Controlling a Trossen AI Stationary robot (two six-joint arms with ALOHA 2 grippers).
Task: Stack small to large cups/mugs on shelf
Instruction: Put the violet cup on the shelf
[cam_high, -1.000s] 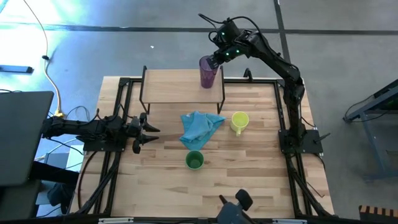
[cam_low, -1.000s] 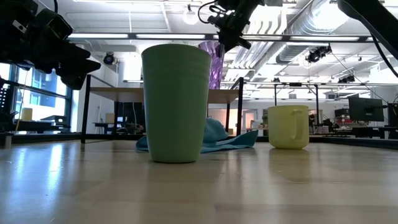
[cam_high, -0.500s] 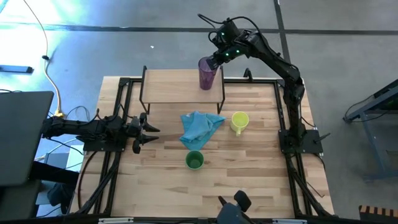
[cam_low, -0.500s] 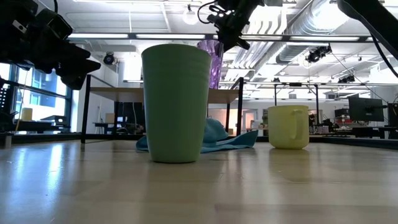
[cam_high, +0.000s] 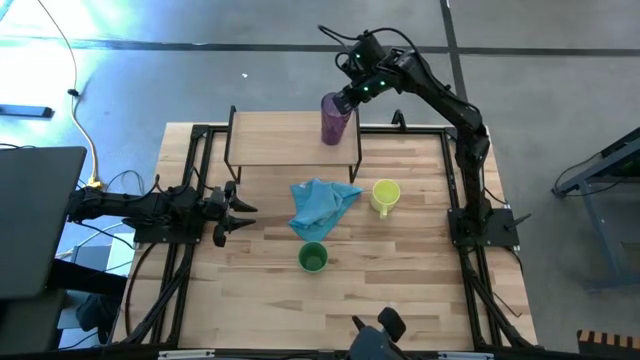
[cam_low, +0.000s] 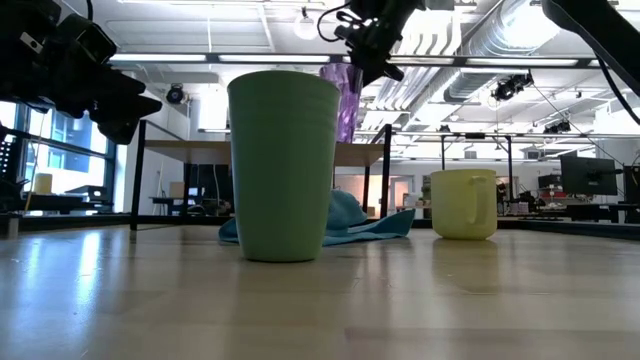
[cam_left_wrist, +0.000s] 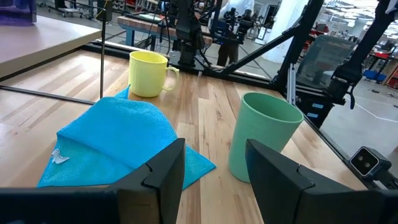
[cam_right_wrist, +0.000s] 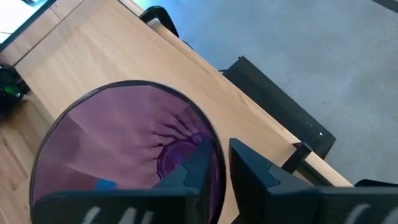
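The purple ribbed tumbler (cam_high: 335, 120) is upright on the right end of the light-wood shelf (cam_high: 280, 140). In the low view the green cup hides its base, but it stands on the board. My right gripper (cam_high: 346, 99) has begun to open on it from above. The green cup (cam_high: 313, 258) stands on its base at the table's near middle. The yellow mug (cam_high: 385, 195) stands to the right of the blue cloth (cam_high: 322, 205). My left gripper (cam_high: 244, 212) waits open at the table's left, fingers pointing at the cloth and well apart from the cups. My right gripper is letting go of the purple tumbler's rim (cam_right_wrist: 208, 127) on the far-right side. One finger (cam_right_wrist: 198, 163) is inside the tumbler and the other (cam_right_wrist: 252, 169) is outside its wall. The fingers come from above, slanting down. The tumbler stands upright on the board below them.
The shelf's board left of the tumbler is bare (cam_high: 265, 135). Black frame rails run along the table's left and right sides (cam_high: 455, 180). The crumpled blue cloth lies just in front of the shelf, between the mug and my left gripper.
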